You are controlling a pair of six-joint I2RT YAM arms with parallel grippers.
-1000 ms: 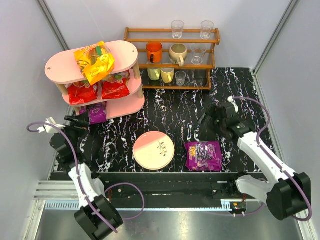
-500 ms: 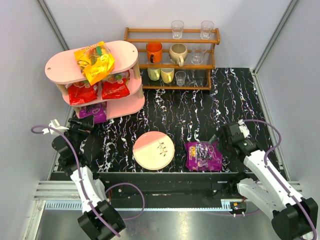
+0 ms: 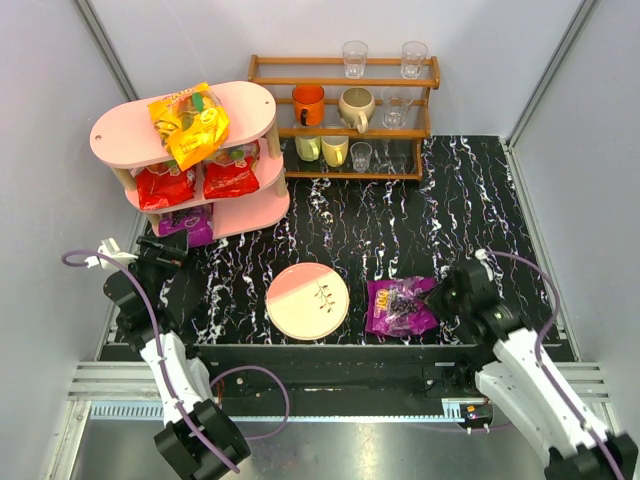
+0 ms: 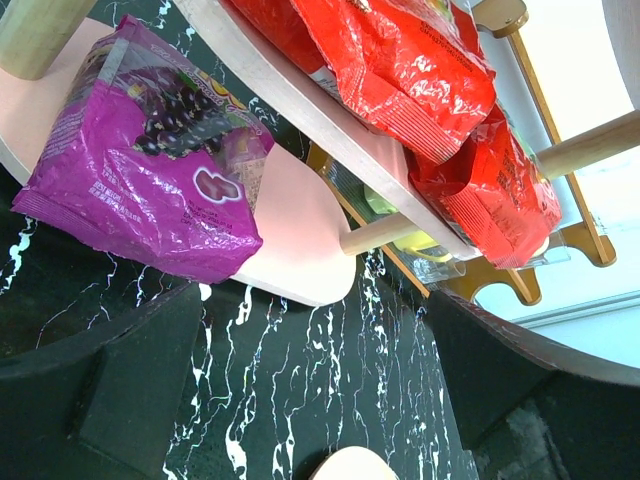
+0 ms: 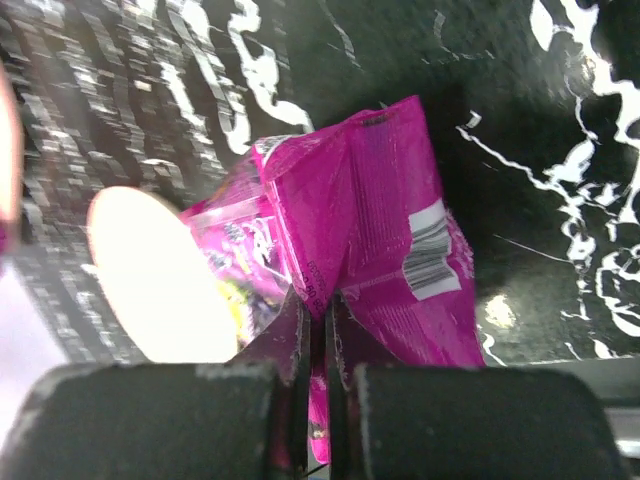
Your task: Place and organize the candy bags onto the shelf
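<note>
the right fingers (image 5: pixel 200 415) are pinched tight on the edge of a purple bag (image 3: pixel 400 307), which sits crumpled on the desk (image 3: pixel 480 200) just beside the plate (image 3: pixel 307 300). the left fingers (image 4: pixel 120 390) are spread wide, holding nothing, near the foot of the shelf (image 3: pixel 120 130). the shelf carries 1 orange-yellow bag (image 3: pixel 188 122) on top, 2 red bags (image 3: pixel 165 183) on the middle tier and a second purple bag (image 3: pixel 188 226) on the bottom tier.

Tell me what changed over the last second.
The right arm swung back to the near edge and its jaws closed on the purple bag, nudging it left. Meanwhile the left arm shifted slightly; shelf and plate unchanged.
</note>
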